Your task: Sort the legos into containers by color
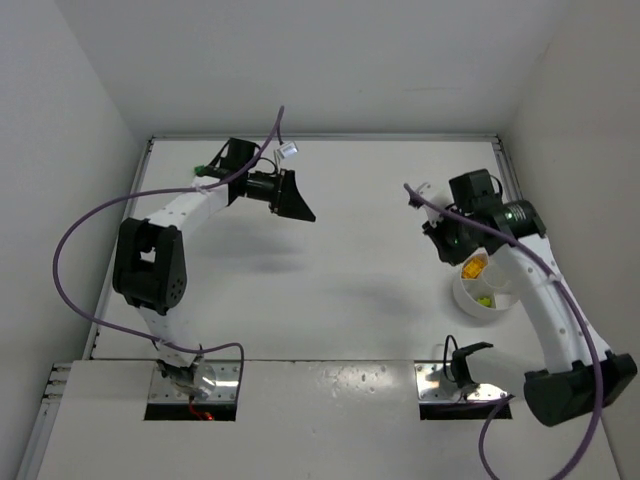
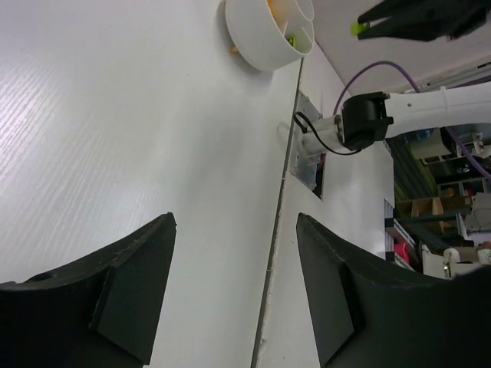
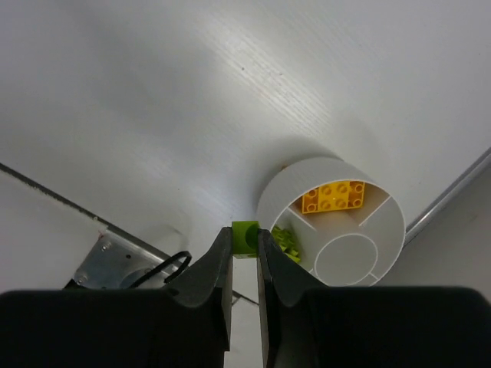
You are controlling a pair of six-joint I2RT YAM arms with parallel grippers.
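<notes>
The white round dish (image 1: 462, 296) stands at the right of the table, split into sections round a middle ring. One section holds a yellow-orange brick (image 3: 333, 197), the neighbouring one a lime green brick (image 3: 288, 244). My right gripper (image 3: 245, 234) is shut on a small lime green brick (image 3: 245, 229) and holds it in the air just beside the dish rim (image 3: 268, 201), above the table. In the top view it (image 1: 438, 240) hangs left of and behind the dish. My left gripper (image 1: 297, 206) is open and empty, raised over the far left-middle of the table; its wrist view shows its jaws (image 2: 235, 222) wide apart.
The dish (image 2: 265, 42) and my right gripper with the green brick (image 2: 357, 28) also show at the top of the left wrist view. A seam (image 2: 280, 199) separates the table from the near board with metal mount plates (image 1: 450, 385). Purple cables (image 1: 70, 240) loop by both arms. White walls enclose the table.
</notes>
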